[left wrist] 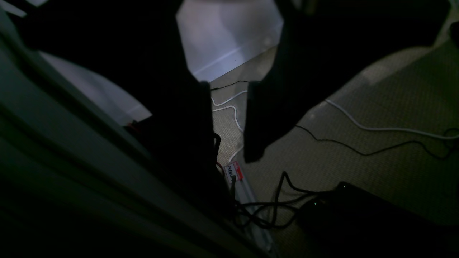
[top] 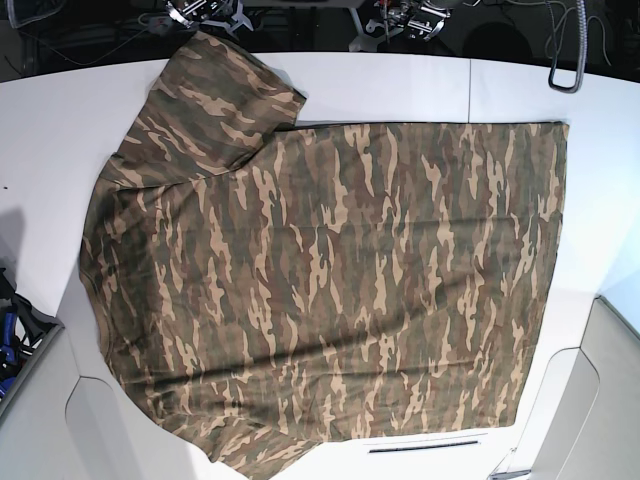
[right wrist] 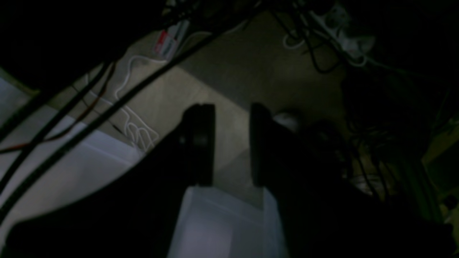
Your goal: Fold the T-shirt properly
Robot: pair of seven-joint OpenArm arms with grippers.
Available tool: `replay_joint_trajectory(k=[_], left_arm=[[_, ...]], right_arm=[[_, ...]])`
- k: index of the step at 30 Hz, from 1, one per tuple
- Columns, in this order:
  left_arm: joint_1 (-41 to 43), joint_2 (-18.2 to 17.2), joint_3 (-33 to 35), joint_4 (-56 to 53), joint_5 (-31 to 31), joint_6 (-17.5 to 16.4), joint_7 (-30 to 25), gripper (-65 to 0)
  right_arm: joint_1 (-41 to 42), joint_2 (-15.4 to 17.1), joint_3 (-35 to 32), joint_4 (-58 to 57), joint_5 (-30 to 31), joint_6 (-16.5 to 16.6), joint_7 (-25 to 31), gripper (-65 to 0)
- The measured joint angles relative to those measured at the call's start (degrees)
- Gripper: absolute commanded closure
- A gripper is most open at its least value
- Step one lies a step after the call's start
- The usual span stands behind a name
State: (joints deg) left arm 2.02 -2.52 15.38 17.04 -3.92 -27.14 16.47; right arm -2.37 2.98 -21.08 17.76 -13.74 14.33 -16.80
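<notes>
Both end effectors appear in our wrist views and at the top edge of the base view, and both are well away from the cloth. Our left end effector (left wrist: 227,118) hangs over a carpeted floor (left wrist: 376,107) with its two dark fingers (left wrist: 261,118) parted by a narrow gap; nothing sits between them and they touch nothing. White and black cables (left wrist: 358,125) trail across the floor below it, and a dark box with small green lights (left wrist: 344,211) lies near the lower edge. Our right end effector (right wrist: 232,145) is likewise slightly parted and holds nothing, its fingers (right wrist: 199,143) hanging above floor, with a loose coil of white cable (right wrist: 138,132) to one side and a pale surface edge (right wrist: 222,222) beneath. Both wrist views are dark, so finer detail is hard to read.

In the base view neither arm reaches over the counter (top: 400,85). The T-shirt (top: 330,280) lies spread flat on the white counter, covering most of it. Its long axis runs across the view from side to side: the straight hem sits at the view's right edge, and the shoulder end is at the view's left. One short sleeve (top: 215,100) juts toward the upper left corner, lying flat. The lower left part of the shirt reaches the counter's near edge. We cannot make out the collar from here.
</notes>
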Motion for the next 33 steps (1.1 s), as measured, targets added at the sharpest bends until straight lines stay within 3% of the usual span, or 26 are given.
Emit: replay_joint_trajectory(k=[20, 27, 33], left_arm=[[0.0, 0.0, 0.0, 0.0, 0.0, 0.0, 0.0, -18.1], [1.2, -1.0, 0.0, 0.5, 0.0, -0.2, -0.9, -18.1], [6.8, -4.5, 0.0, 7.7, -0.1, -3.0, 2.8, -18.1]], right_arm=[[-0.4, 0.2, 0.0, 0.7, 0.0, 0.0, 0.0, -17.2], [-4.0, 2.1, 0.0, 4.2, 0.0, 0.0, -0.1, -17.2], [-10.3, 5.3, 0.0, 12.2, 3.0, 0.5, -0.7, -17.2]])
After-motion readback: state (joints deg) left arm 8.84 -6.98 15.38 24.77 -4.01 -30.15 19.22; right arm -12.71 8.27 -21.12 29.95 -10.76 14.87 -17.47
